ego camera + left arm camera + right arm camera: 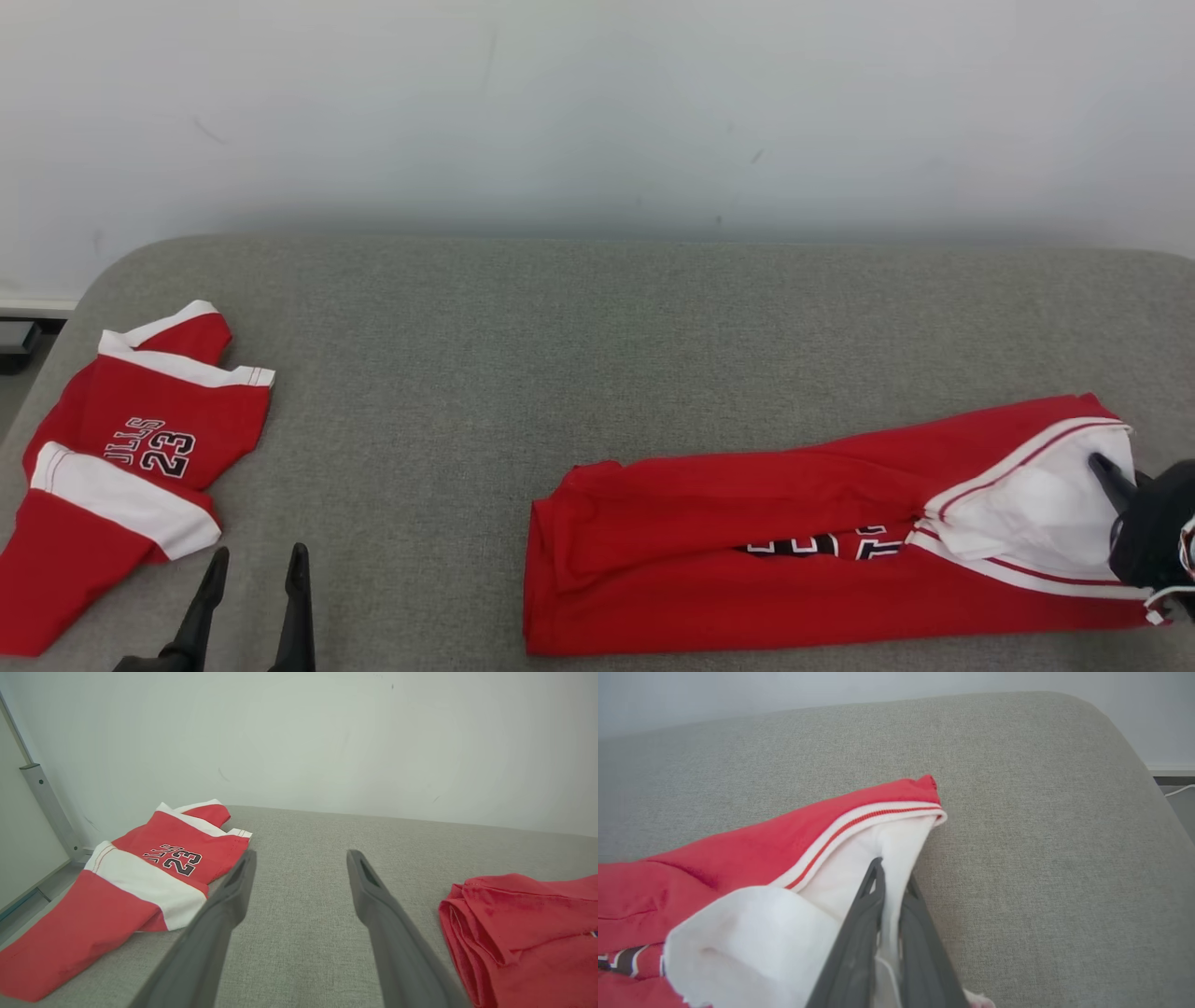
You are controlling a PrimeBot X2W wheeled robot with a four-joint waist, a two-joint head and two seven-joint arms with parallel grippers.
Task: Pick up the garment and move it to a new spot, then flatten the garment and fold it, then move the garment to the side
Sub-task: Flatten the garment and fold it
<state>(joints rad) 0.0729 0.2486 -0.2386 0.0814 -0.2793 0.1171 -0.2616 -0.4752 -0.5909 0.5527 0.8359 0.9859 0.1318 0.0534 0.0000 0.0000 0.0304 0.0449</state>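
Fingers of the right gripper are pinched together on the white trimmed edge of the red jersey, with a thin layer of white cloth caught between them. In the head view that gripper sits at the far right edge of the frame. The jersey stretches from there toward the lower middle as a long, narrow bundle folded over itself, lying on the grey padded surface. Black-and-white lettering peeks out of the fold.

At the lower left of the head view, the left gripper has its fingers spread apart and holds nothing. It hovers over bare surface between the jersey and a second garment, red and white and printed with 23, which lies at the left edge well apart from the jersey.

I judge the jersey to be light, limp and probably a little slick. Lifted from the single pinched point, it would likely hang, swing and lose its folds. The banded trim looks doubled and firmer than the body cloth, so it is a sound place to grip. A second hold for the empty left fingers would best go at the bundle's other end, where the layered red edges stack, so the cloth travels stretched between two points rather than dragging.
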